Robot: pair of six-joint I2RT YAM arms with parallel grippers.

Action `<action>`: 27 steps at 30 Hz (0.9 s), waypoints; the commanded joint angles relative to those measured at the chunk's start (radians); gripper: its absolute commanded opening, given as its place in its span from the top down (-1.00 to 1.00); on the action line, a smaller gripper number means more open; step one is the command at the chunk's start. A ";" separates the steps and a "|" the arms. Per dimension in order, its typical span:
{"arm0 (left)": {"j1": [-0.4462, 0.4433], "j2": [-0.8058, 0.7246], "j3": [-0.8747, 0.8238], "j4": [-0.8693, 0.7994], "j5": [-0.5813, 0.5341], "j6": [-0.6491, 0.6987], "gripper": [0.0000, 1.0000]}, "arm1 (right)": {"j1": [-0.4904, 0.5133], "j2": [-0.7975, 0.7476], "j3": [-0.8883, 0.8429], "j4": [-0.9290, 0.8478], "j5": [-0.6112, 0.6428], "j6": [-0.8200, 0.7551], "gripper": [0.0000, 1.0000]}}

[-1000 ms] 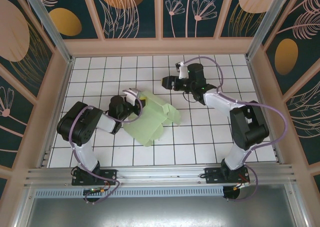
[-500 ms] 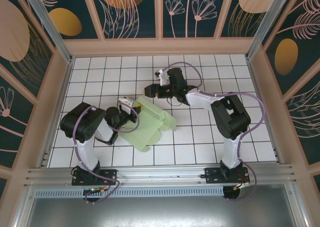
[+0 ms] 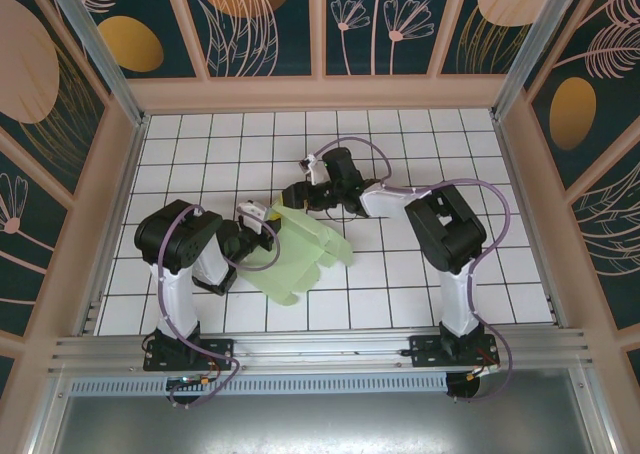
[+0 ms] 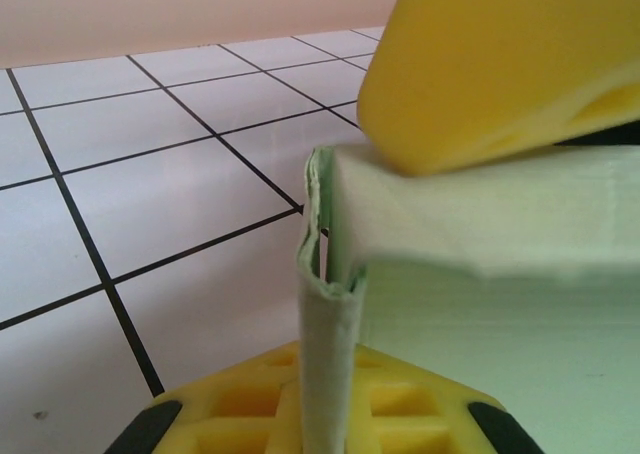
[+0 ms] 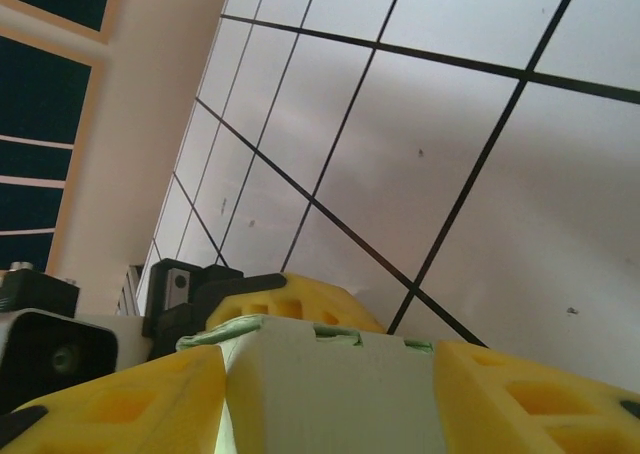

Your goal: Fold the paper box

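1. The paper box (image 3: pixel 302 254) lies partly folded on the white bench (image 3: pixel 400 292), between the two arms (near the middle).
2. The left hand (image 3: pixel 266 218) is clamped on its left edge.
3. The right hand (image 3: pixel 294 196) has the box's far edge between its fingers (image 5: pixel 120 404) and seems to be still closing on it, though the view is tight.

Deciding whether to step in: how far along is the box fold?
Done: some flaps of the paper box stand up. In hand: the left gripper pinches its left edge; the right gripper straddles the far corner. Left: it lies open, not yet a closed box.
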 commanded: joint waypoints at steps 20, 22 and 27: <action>-0.008 -0.075 -0.014 -0.082 -0.062 -0.018 0.29 | 0.019 0.055 0.050 -0.199 0.094 -0.160 -0.08; -0.008 -0.081 -0.005 -0.097 -0.060 -0.020 0.35 | 0.019 0.050 0.048 -0.199 0.092 -0.164 -0.08; -0.008 -0.076 0.033 -0.135 -0.056 -0.034 0.67 | 0.023 0.043 0.041 -0.194 0.080 -0.165 -0.07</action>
